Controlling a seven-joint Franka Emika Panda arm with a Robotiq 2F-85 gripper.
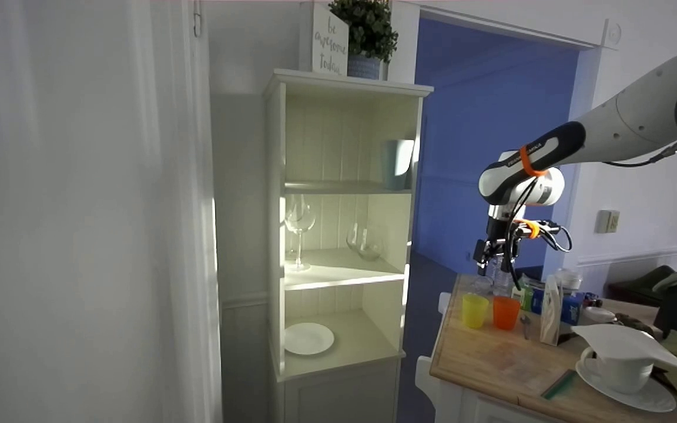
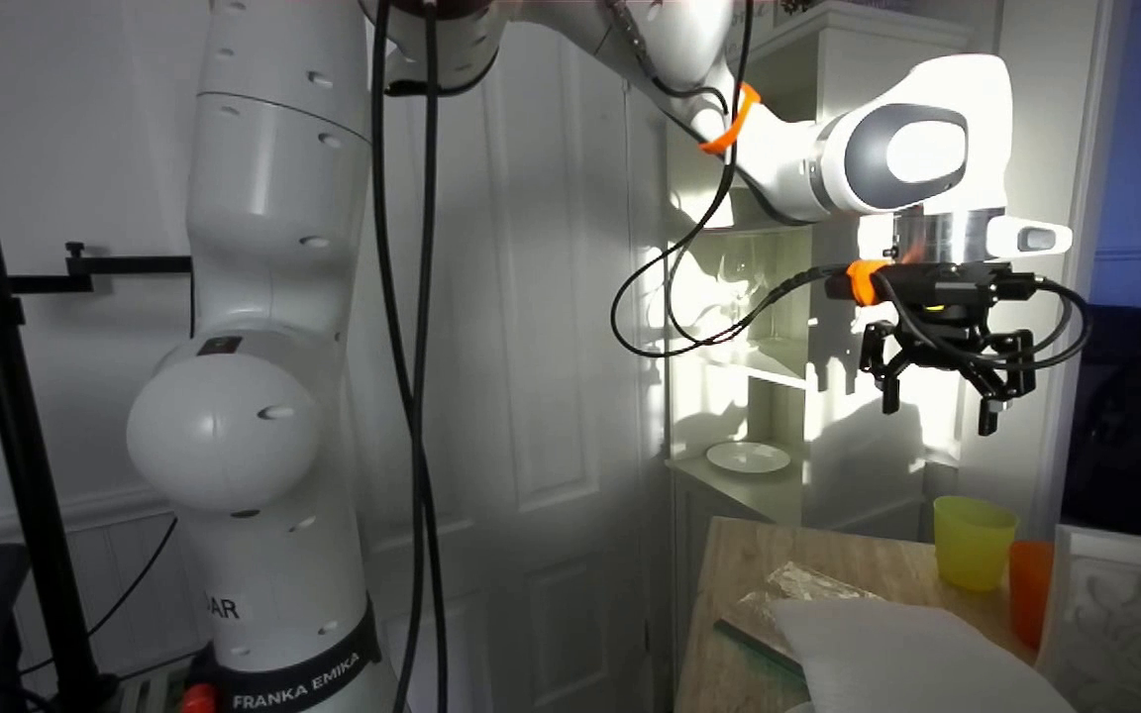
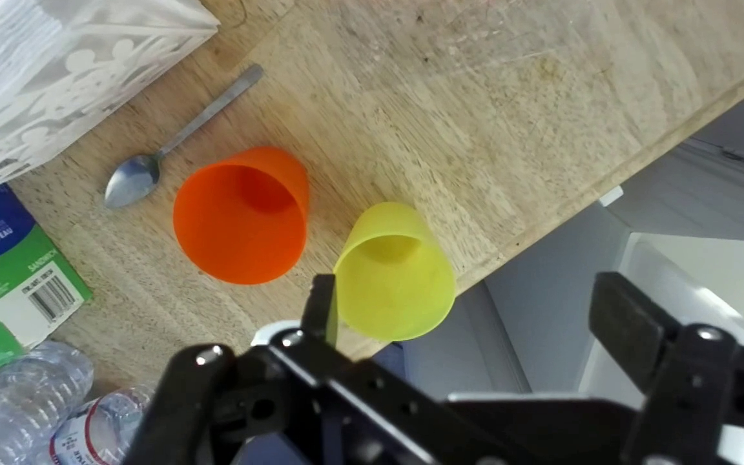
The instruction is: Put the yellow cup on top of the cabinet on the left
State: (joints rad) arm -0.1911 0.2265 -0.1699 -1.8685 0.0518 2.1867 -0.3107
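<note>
The yellow cup (image 1: 475, 311) stands upright on the wooden counter near its edge, beside the orange cup. It also shows in an exterior view (image 2: 973, 545) and in the wrist view (image 3: 394, 284). My gripper (image 2: 939, 416) is open and empty, above the counter and higher than the cup. In the wrist view my gripper (image 3: 465, 294) has the cup's rim close beside its left finger in the picture, and the right finger is far from it. The cream-white cabinet (image 1: 353, 82) stands across a gap from the counter, with its top well above the gripper; it shows partly in an exterior view (image 2: 853, 495).
A sign (image 1: 330, 44) and a potted plant (image 1: 365, 35) stand on the cabinet top. The orange cup (image 3: 243, 219), a spoon (image 3: 172, 139), a napkin holder (image 3: 88, 90), a green-blue box (image 3: 17, 278) and clear bottles (image 3: 30, 387) are near the yellow cup. Glasses and a plate (image 1: 309, 339) sit on the cabinet shelves.
</note>
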